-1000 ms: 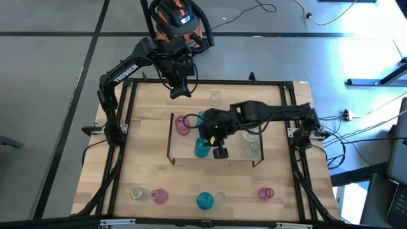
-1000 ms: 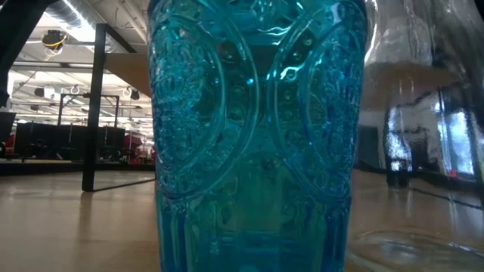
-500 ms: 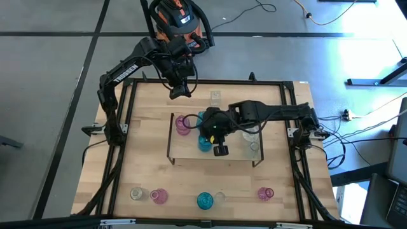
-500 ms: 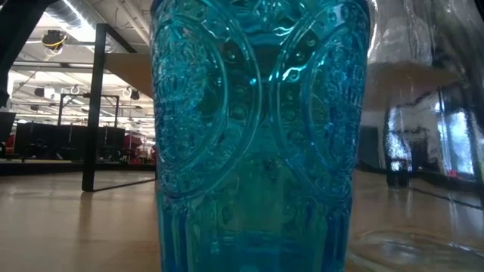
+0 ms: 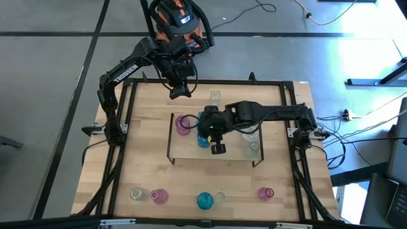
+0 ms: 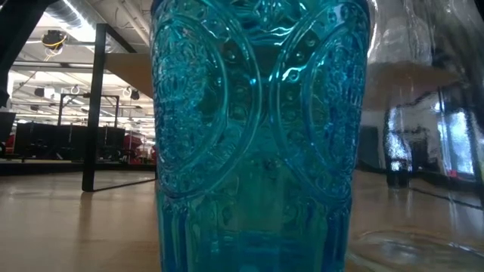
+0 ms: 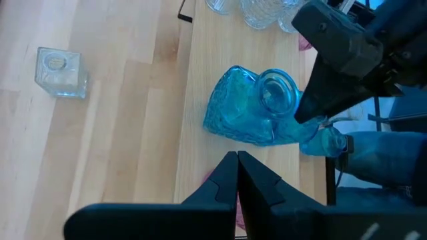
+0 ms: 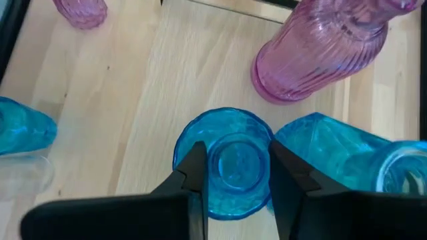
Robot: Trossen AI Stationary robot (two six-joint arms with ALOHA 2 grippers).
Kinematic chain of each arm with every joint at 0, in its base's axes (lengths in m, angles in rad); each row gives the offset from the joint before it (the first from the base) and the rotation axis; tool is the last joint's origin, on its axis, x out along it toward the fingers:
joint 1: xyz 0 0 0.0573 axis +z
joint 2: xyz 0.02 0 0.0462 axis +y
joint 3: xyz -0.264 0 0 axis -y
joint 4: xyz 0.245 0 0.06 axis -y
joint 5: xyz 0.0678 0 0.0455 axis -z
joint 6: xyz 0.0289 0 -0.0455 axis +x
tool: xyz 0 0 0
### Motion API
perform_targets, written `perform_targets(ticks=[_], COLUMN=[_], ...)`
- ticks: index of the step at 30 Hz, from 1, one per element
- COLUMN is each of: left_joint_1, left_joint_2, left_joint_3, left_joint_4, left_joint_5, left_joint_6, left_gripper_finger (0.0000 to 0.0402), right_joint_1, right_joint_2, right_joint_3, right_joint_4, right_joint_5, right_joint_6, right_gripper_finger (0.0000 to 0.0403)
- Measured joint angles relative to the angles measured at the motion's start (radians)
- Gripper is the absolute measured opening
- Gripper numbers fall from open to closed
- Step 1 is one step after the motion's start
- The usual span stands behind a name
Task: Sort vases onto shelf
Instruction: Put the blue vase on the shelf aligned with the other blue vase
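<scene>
My right gripper reaches down over the low wood shelf and is shut on a round teal vase; in the high view this pair sits at mid shelf. A second teal vase stands right beside it, and a ribbed pink vase stands on its base at the shelf's left part. Clear vases stand at the shelf's right end. My left gripper is shut and holds nothing, hovering above the table's far side. My right gripper pinches the teal vase at its upper part beside the mouth, one finger on each side. The fingers come from above, pointing down. The vase is upright below them; whether its base rests on the shelf I cannot tell.
A small clear square vase stands on the table beyond the shelf. Along the near edge stand a clear vase, pink vases, and a teal vase that fills the low view. Bare wood lies between that row and the shelf.
My right gripper has moved the teal vase slightly toward the shelf's far edge, close to the second teal vase, keeping it upright. The left arm has kept still.
</scene>
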Motion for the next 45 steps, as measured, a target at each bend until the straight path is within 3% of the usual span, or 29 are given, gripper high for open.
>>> perform_targets(ticks=[27,38,45], left_joint_1=[0.000,0.000,0.000], left_joint_2=[0.000,0.000,0.000], left_joint_3=[0.000,0.000,0.000], left_joint_4=[0.000,0.000,0.000], left_joint_5=[0.025,0.025,0.025], left_joint_6=[-0.002,-0.002,-0.004], left_gripper_finger=[0.0000,0.0000,0.0000], right_joint_1=[0.002,0.002,0.002], right_joint_2=[0.016,0.018,0.022], right_joint_3=[0.001,-0.001,0.028], right_joint_4=[-0.004,-0.015,-0.025], right_joint_5=[0.034,0.045,0.045], right_joint_6=[0.006,0.035,0.035], right_gripper_finger=[0.0082,0.0162,0.0185])
